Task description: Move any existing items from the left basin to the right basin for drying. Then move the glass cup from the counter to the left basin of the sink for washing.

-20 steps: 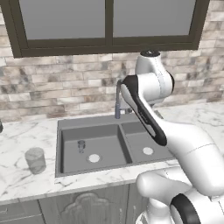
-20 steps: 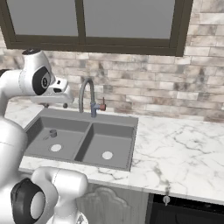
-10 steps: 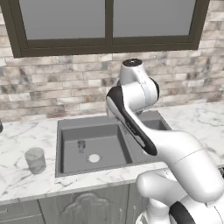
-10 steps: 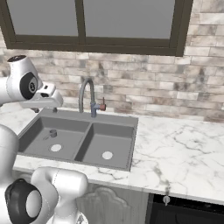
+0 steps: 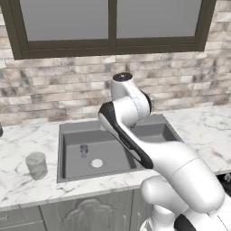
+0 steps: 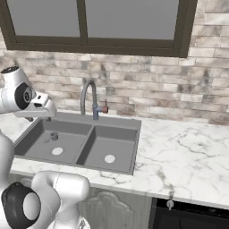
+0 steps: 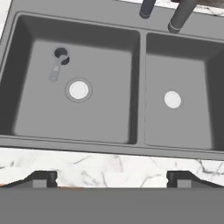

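The hand (image 7: 111,177) hung high over the sink (image 7: 141,78), its fingers (image 7: 43,178) spread wide apart with nothing between them, looking straight down at the near rim and the strip of marble bench (image 7: 109,168) in front of it. Below, a small scoop lay in the left basin (image 7: 39,109), toward the back and a little left of that basin's pale drain (image 7: 78,90). The right basin (image 7: 183,127), across the sink's central divider, held only its own drain (image 7: 172,99). The steel tap (image 6: 88,96) rose behind the divider. On the bench left of the sink, well apart from it, the glass cup (image 5: 36,164) stood upright.
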